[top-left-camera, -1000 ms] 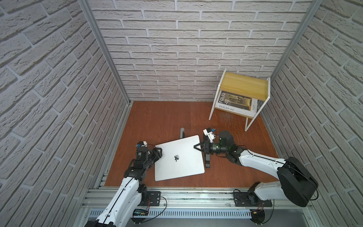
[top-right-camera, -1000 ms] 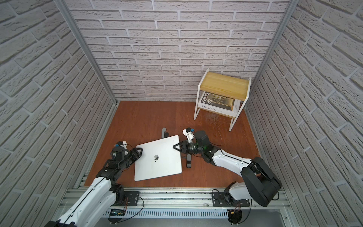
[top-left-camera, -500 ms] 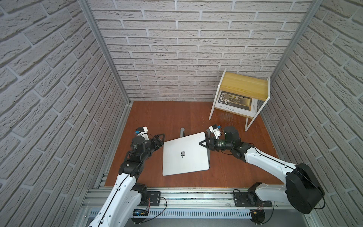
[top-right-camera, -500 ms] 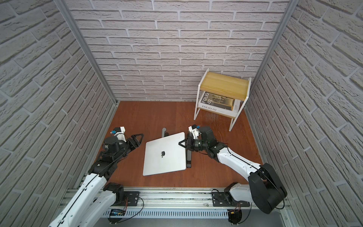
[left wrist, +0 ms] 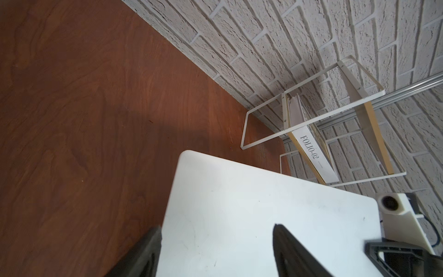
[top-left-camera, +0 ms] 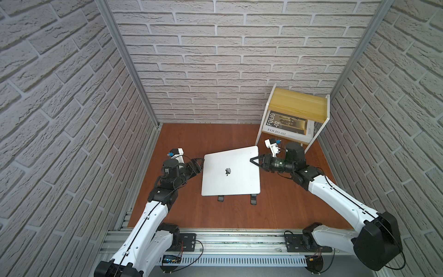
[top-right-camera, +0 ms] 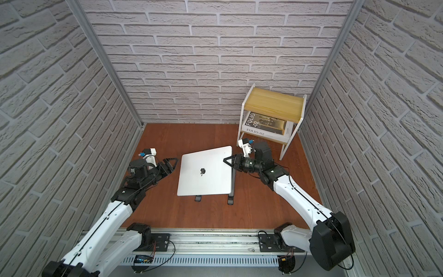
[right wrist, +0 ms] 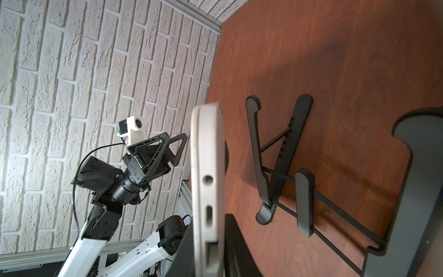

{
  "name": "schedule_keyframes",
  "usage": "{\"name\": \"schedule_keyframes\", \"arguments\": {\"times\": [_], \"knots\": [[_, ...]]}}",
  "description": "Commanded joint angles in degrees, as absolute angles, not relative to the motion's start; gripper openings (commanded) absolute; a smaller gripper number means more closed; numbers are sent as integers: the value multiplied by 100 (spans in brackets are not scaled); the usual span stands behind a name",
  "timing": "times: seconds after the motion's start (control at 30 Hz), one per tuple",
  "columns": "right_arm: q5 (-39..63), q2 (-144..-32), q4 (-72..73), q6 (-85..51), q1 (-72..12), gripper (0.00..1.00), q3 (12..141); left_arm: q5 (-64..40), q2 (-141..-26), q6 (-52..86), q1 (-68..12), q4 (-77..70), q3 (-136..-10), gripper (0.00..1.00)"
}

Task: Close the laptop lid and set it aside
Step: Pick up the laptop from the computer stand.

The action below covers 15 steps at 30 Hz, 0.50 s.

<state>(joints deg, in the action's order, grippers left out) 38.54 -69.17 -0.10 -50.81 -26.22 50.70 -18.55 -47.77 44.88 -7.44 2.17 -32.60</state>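
**Concealed or unclear.** The keyboard and screen are not visible, as the laptop lid (top-right-camera: 211, 178) is folded flat onto the base with the logo upward. In both top views the stand (right wrist: 278, 153) is largely covered by the laptop (top-left-camera: 230, 184), and only 2 feet are seen past the near edge. The book (top-left-camera: 285, 124) is partly covered by the top of the shelf (top-left-camera: 298, 103). In the left wrist view the 2 fingers (left wrist: 294, 249) are blurred and cut off by the frame edge.

**Position.** The laptop is held clear above the table (top-left-camera: 191, 134), over the stand and between the 2 arms. In the right wrist view a gap is seen between its underside and the stand, which rests on the table.

**Orientation.** The laptop is carried roughly level. Its long axis runs across from arm to arm, turned slightly so that the far right corner sits farther back. A short side edge bearing ports is presented to the right arm.

**Tools.** The right gripper (top-left-camera: 254, 161) is pressed together on that right edge, with 1 finger laid over the lid. The finger beneath is hidden in the top views. The left gripper (top-right-camera: 175, 163) is at the left edge near the far corner, with its jaws spread and nothing clamped. Whether its fingertips touch the lid cannot be determined.
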Motion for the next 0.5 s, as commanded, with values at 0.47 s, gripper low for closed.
{"name": "schedule_keyframes", "arguments": {"times": [0.47], "knots": [[5015, -6212, -528, -4952, -817, 3, 7692, -4038, -7391, 4994, -426, -1904, -6074, 80]]}}
